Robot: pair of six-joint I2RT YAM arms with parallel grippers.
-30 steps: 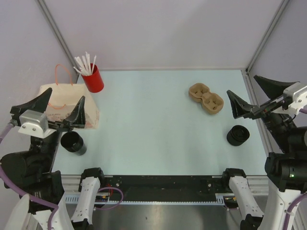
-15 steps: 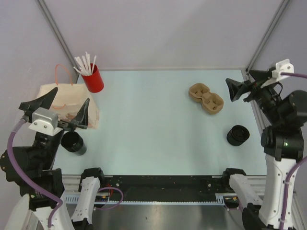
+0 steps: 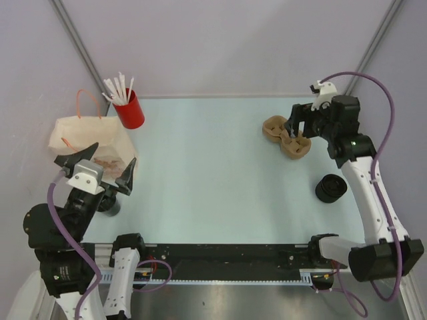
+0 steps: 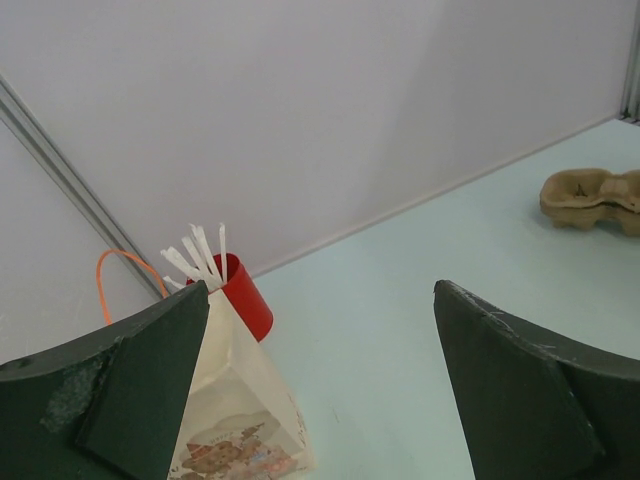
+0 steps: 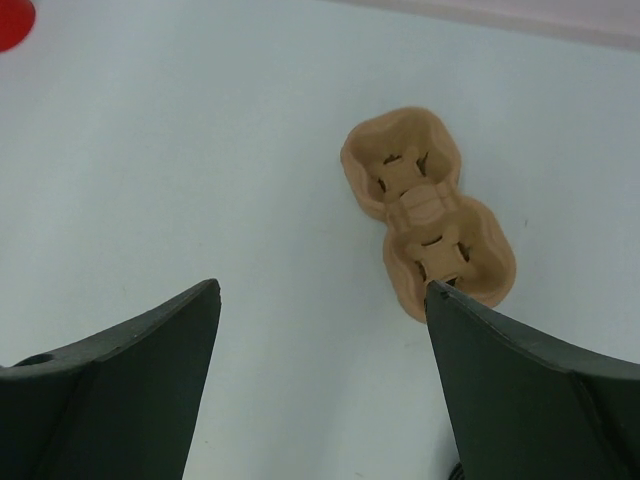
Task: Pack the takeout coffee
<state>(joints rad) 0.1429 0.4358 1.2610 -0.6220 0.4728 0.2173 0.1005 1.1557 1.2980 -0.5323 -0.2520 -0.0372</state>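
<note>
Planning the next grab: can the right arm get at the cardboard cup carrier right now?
Probably yes: the right end effector hovers open over the cup carrier, with nothing visible between them.

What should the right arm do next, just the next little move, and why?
Probably lower the right gripper onto the cardboard cup carrier, shifting slightly toward it. The fingers are open and above the table, one tip over the carrier's end, and nothing is gripped yet.
</note>
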